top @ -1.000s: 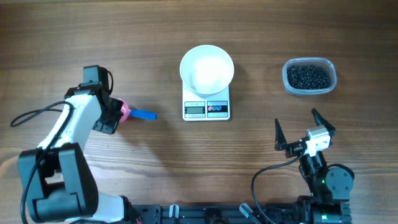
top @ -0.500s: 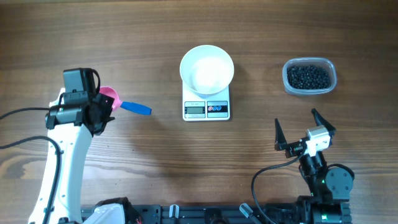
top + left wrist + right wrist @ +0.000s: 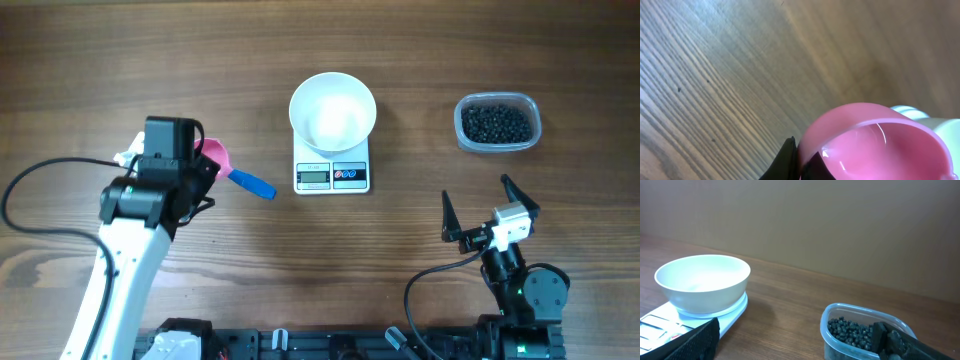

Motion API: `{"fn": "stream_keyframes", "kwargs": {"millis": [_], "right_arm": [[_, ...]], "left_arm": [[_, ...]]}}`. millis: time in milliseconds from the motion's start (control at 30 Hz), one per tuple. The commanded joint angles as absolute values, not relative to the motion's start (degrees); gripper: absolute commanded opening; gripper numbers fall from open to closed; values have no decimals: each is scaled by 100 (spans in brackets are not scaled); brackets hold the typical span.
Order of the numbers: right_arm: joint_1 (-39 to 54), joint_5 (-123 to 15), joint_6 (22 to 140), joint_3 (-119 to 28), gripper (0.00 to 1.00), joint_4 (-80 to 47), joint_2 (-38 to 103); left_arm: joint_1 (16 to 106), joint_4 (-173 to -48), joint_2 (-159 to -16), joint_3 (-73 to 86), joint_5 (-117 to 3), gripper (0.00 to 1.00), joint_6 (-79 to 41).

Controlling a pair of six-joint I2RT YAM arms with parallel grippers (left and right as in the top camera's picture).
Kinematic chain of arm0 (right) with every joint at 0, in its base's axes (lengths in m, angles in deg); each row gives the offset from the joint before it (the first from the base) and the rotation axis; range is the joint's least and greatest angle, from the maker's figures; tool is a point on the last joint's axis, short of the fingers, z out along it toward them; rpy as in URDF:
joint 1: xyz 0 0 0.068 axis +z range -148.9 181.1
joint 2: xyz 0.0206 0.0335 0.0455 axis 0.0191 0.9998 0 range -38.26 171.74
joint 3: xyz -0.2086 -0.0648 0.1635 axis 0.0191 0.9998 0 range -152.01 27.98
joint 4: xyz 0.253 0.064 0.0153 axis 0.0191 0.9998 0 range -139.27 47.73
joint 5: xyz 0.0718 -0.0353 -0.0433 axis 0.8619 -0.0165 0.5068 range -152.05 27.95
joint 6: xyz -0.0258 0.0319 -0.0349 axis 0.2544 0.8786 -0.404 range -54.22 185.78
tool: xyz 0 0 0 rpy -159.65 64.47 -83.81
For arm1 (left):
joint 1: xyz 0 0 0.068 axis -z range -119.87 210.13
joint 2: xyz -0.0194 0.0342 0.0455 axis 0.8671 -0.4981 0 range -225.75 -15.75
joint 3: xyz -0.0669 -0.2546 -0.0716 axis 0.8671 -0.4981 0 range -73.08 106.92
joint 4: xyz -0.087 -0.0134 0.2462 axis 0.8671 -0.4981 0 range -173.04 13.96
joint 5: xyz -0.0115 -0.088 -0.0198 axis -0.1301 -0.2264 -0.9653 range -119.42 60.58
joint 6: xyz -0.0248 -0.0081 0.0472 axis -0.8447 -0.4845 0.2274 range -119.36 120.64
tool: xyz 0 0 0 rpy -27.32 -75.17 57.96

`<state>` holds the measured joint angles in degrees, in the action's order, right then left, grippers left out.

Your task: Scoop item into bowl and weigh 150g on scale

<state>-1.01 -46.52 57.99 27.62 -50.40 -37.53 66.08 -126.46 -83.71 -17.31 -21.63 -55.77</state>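
Setting: we view the wooden table (image 3: 400,270) from overhead, with clock directions read in that view.
Item: the black beads (image 3: 497,123) lie as a loose heap in the clear tub (image 3: 498,97), at 3 o'clock from the bowl and well apart from it.
Bowl: the white bowl (image 3: 333,110) stands on the scale (image 3: 333,176), towards 12 o'clock of the display, and we see no beads in it.
Scale: its display edge faces 6 o'clock; we cannot read the figures.
Scoop: the pink scoop (image 3: 215,157) sits at 9 o'clock from the scale, near it, with its blue handle pointing to about 4 o'clock; the left wrist view shows its cup empty.
Left gripper: the left gripper (image 3: 200,165) has its fingers closed on the scoop at the cup end, leaving the handle free.
Right gripper: the right gripper (image 3: 476,192) rests at 6 o'clock from the tub with its fingers spread wide, gripping nothing.
Handling: we judge the beads light, hard and free-rolling; they cannot be pinched and would scatter from a tilted scoop. The scoop, rigid and light, is the proper point of hold.
Stage: we judge scooping not yet begun; the scoop must cross past the scale to the tub at 3 o'clock.
Risk: we expect spillage in carrying and overshoot of the target weight.
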Motion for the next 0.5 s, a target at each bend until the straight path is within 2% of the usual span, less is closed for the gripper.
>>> {"fn": "stream_keyframes", "kwargs": {"millis": [0,467], "right_arm": [[-68,-4704,5838,2769,100,-5050,-3805],[-68,-4704,5836,2769,100,-5053,-3805]], "left_arm": [[6630,-12659,-7790,-1696,-1999,4,-5271],[6630,-13105,-7525,-1696,-2401,4,-5201]]}}
